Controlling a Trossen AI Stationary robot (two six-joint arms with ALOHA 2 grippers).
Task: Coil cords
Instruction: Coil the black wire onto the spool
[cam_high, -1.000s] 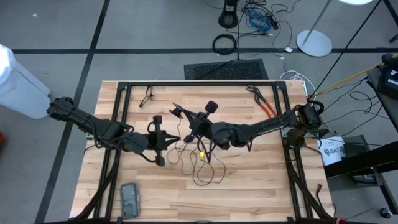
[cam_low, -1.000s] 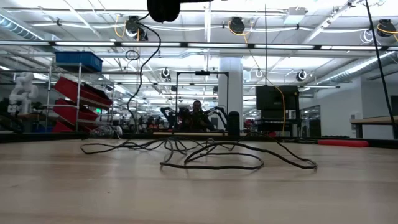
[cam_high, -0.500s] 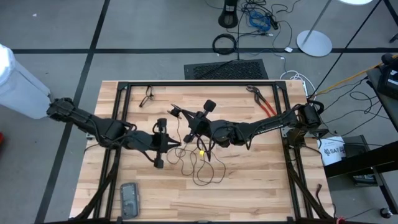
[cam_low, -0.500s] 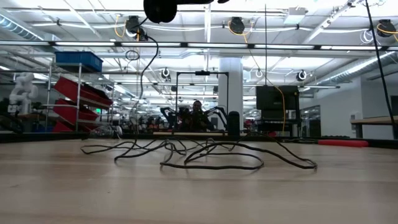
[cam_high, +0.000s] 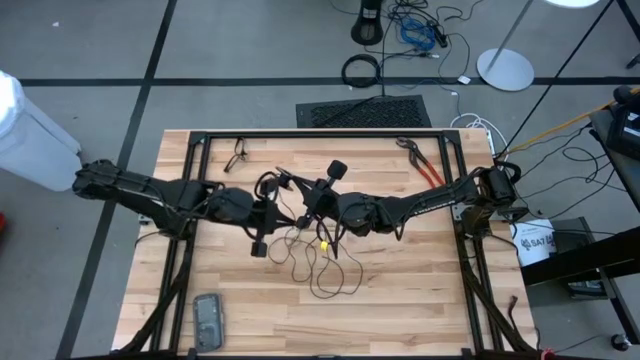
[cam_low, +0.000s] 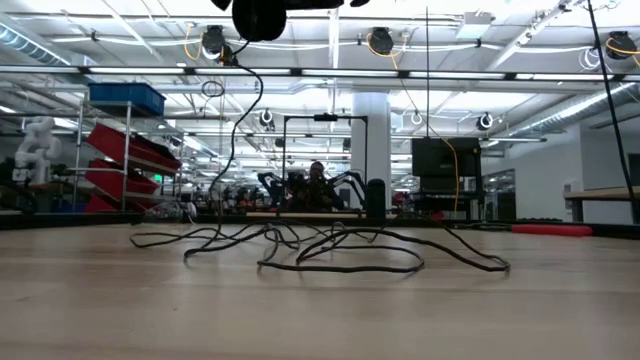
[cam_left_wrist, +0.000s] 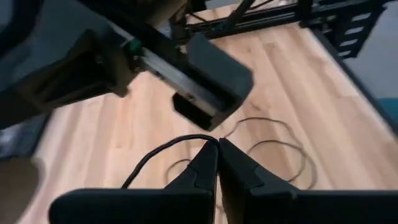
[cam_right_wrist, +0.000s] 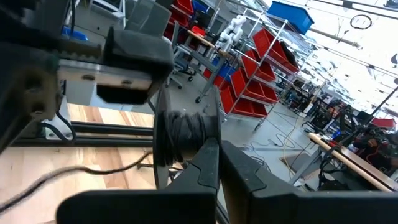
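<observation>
The thin black cord (cam_high: 320, 265) lies in loose loops on the wooden table (cam_high: 400, 290); the loops also show in the low view (cam_low: 340, 262). One strand (cam_low: 238, 130) rises from the table to the grippers above. My left gripper (cam_high: 282, 205) and my right gripper (cam_high: 296, 190) are close together above the table's middle, both shut on the cord. A bundle of cord turns (cam_right_wrist: 183, 135) sits at my right gripper's fingertips (cam_right_wrist: 214, 155). A small yellow piece (cam_high: 323, 245) shows below the right gripper. My left gripper pinches a single strand of the cord (cam_left_wrist: 196, 139) at its fingertips (cam_left_wrist: 208, 160), slanting down from the table's left. The strand runs off slack to one side, clear of the table there. My right gripper has the bundle of wound turns (cam_right_wrist: 186, 149) at its fingertips, coming level from the table's right. Whether the turns are pinched or wrapped round the fingers, I cannot tell. A strand (cam_right_wrist: 93, 168) leads away from the bundle.
Red-handled pliers (cam_high: 425, 165) lie at the far right of the table. A grey device (cam_high: 208, 318) lies near the front left, and a small dark object (cam_high: 237, 155) at the far left. Black frame rails (cam_high: 320, 133) border the table.
My left gripper has turned at the wrist, still shut on the cord. The strand hanging from the grippers has shifted with it; a new loop has come down on the table; the other loops lie as before.
</observation>
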